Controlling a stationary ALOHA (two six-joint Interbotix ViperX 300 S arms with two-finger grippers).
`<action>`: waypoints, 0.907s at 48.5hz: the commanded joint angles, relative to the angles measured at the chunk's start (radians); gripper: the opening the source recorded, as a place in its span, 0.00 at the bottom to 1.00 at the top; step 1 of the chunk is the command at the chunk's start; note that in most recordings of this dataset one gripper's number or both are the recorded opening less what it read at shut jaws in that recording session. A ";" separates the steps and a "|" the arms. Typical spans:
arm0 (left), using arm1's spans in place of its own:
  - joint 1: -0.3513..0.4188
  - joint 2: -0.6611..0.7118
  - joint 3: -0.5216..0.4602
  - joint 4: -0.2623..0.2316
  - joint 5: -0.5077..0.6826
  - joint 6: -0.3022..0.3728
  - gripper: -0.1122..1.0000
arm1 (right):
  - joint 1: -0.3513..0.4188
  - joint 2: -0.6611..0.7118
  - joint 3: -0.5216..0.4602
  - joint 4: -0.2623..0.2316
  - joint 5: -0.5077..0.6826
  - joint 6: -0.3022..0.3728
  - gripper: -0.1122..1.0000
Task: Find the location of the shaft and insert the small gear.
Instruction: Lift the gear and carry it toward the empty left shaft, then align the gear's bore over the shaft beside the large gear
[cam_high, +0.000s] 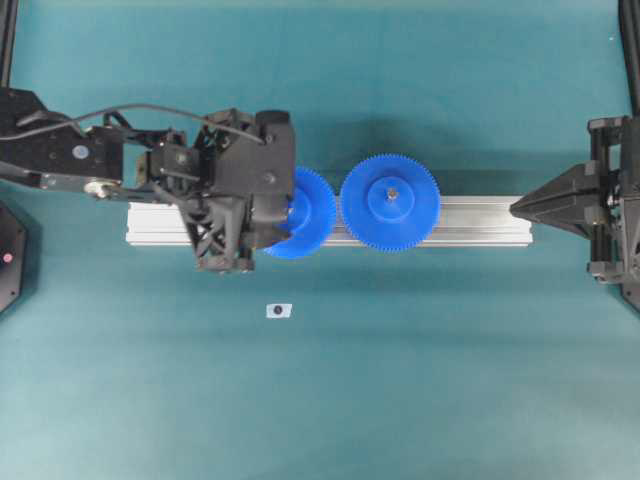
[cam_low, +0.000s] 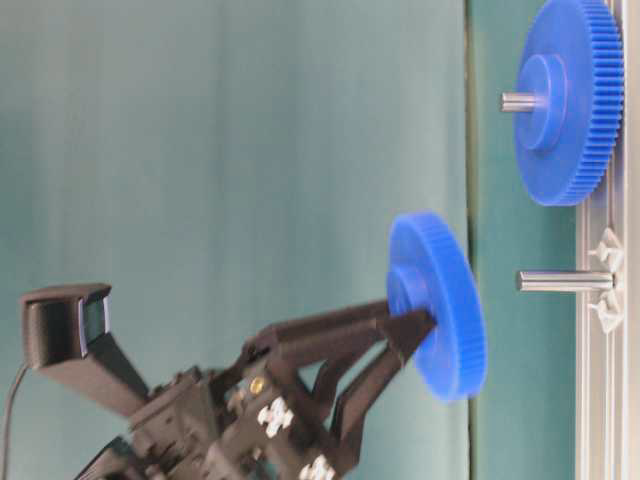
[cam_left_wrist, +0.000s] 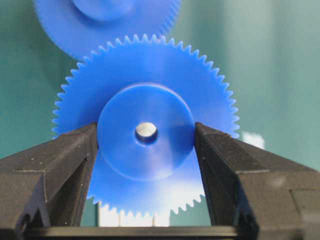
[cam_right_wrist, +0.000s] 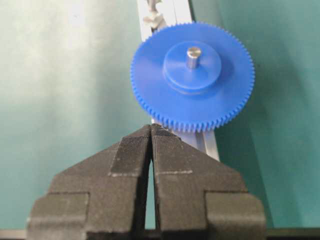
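The left gripper (cam_left_wrist: 145, 145) clamped its black fingers (cam_left_wrist: 60, 165) on the raised round hub of the small gear (cam_left_wrist: 145, 95), a bright blue plastic toothed wheel, holding it clear above the grey aluminium rail (cam_high: 480, 222). The bare grey metal shaft (cam_low: 562, 281) stood on that rail, out of line with the gear's bore. Just right, the larger blue gear (cam_high: 390, 201) sat on its own pin. Far right, the right gripper (cam_right_wrist: 151, 131) rested fully closed and empty.

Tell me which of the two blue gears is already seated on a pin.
The larger gear, right of the small gear overhead: a grey pin tip pokes through its hub. The small gear is held by the left gripper.
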 joint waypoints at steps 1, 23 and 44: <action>0.005 0.006 -0.021 0.003 -0.043 0.002 0.69 | -0.008 0.003 -0.009 0.002 -0.009 0.009 0.15; 0.005 0.120 -0.029 0.003 -0.048 0.002 0.69 | -0.029 -0.011 -0.002 0.002 -0.009 0.009 0.15; 0.012 0.117 -0.040 0.003 0.000 0.003 0.69 | -0.038 -0.011 0.000 0.002 -0.009 0.009 0.15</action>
